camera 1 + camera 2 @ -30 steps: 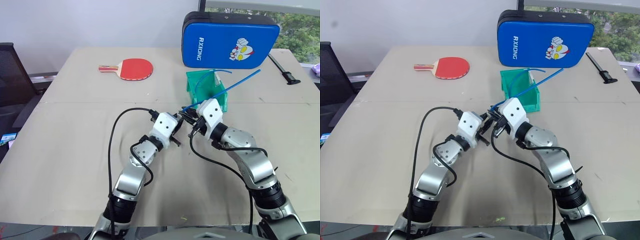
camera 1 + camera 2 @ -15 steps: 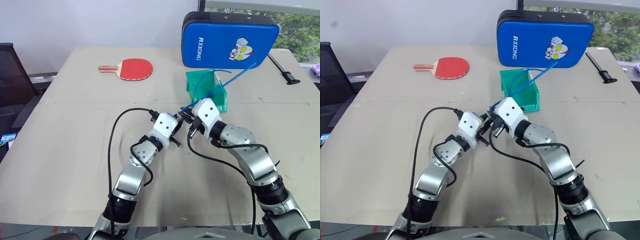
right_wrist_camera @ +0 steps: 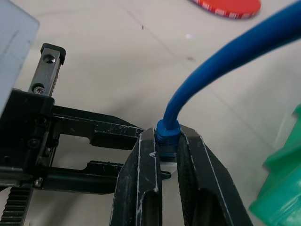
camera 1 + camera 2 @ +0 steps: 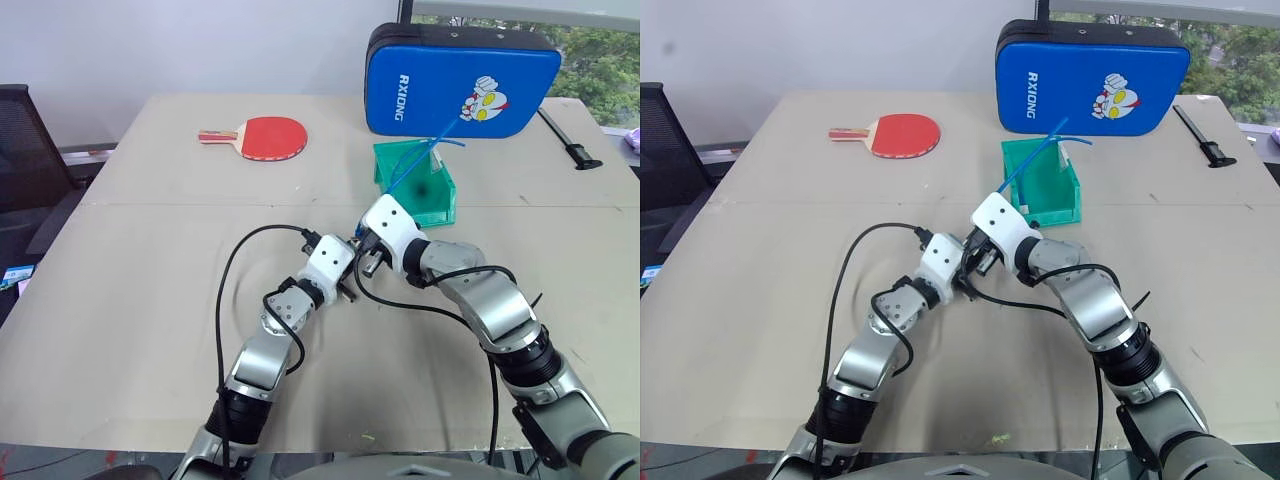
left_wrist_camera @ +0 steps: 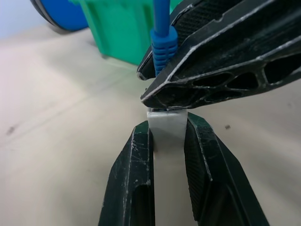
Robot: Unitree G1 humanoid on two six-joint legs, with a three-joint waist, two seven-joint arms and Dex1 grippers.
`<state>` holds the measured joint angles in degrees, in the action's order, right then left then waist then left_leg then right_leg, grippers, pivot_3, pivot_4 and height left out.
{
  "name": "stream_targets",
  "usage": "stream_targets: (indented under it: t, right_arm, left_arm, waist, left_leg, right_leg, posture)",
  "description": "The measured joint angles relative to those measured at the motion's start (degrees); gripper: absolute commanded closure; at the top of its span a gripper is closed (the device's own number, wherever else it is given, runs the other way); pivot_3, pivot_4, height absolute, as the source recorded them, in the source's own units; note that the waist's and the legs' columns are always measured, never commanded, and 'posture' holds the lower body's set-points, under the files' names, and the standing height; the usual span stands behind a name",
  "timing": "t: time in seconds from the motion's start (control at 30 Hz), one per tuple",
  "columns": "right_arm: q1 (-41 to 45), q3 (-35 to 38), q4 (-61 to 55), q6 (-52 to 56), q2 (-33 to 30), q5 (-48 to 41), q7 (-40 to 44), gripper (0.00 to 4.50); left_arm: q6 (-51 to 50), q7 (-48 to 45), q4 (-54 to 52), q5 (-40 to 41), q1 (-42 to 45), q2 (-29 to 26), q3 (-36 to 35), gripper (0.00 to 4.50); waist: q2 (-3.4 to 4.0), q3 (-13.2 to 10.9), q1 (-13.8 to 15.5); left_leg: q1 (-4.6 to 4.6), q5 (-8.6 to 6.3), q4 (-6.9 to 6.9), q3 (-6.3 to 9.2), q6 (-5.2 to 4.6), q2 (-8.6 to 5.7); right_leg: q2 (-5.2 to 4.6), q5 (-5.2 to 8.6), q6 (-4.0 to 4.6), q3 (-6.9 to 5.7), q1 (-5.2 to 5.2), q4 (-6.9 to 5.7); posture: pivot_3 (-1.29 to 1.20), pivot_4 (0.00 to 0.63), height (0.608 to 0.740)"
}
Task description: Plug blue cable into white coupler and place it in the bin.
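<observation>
Both grippers have dipped toward the surface, and my right gripper has tipped steeper, clamped on the cable boot. My left gripper is clamped on the coupler, plug touching its top. I judge a skewed plug could jam. Just beyond stands the bin.

The white coupler looks like smooth matt plastic, pressed between black fingers of scratched, slightly shiny plastic. Just beyond them the blue cable has a smooth rubbery skin with a ribbed boot. The bin is glossy green plastic. The table surface is matt and paper-like.
</observation>
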<state>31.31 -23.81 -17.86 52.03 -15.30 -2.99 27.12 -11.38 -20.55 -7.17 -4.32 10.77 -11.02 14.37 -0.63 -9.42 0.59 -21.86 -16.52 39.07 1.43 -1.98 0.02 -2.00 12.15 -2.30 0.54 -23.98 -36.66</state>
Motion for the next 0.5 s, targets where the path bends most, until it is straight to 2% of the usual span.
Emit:
stream_targets:
  t: [0.13,0.23,0.43,0.5]
  right_arm:
    - [-1.08,1.53,0.83,-1.24,2.01,-0.32,-0.83,4.5]
    - [-3.07,4.34,3.8,-10.06,4.5,-1.25,-1.51,4.5]
    - [-3.27,6.72,4.23,-20.72,3.82,-3.0,0.0,4.5]
    - [-2.67,6.93,3.93,-20.87,2.71,-3.95,0.78,4.5]
  left_arm:
    - [-0.02,0.03,0.0,0.01,-0.2,0.05,-0.31,4.21]
    - [0.07,0.45,-0.2,0.11,-0.1,0.45,-1.41,4.21]
    - [0.46,0.34,-3.45,2.0,1.33,1.23,-3.32,4.21]
    - [0.57,0.13,-3.72,2.45,1.41,1.15,-3.54,3.2]
  waist:
    - [0.0,0.0,-0.01]
    - [0.01,-0.01,-0.05]
    - [0.0,-0.01,-0.03]
    - [0.0,-0.01,-0.05]
  left_leg:
    - [0.0,0.0,0.0,0.01,0.0,0.0]
    - [-0.01,0.0,0.0,-0.02,0.0,0.0]
    - [-0.01,0.0,0.0,-0.02,0.0,-0.02]
    - [-0.01,0.0,0.0,-0.02,0.0,-0.02]
  right_leg:
    - [-0.01,0.0,0.0,0.0,-0.01,0.0]
    - [0.05,0.0,-0.01,0.01,-0.01,0.0]
    - [0.04,-0.01,-0.02,0.0,0.0,0.0]
    - [0.04,-0.01,-0.02,0.0,0.0,0.0]
  posture:
    - [0.0,0.15,0.74]
    - [0.0,0.15,0.74]
    - [0.0,0.15,0.74]
    - [0.0,0.15,0.74]
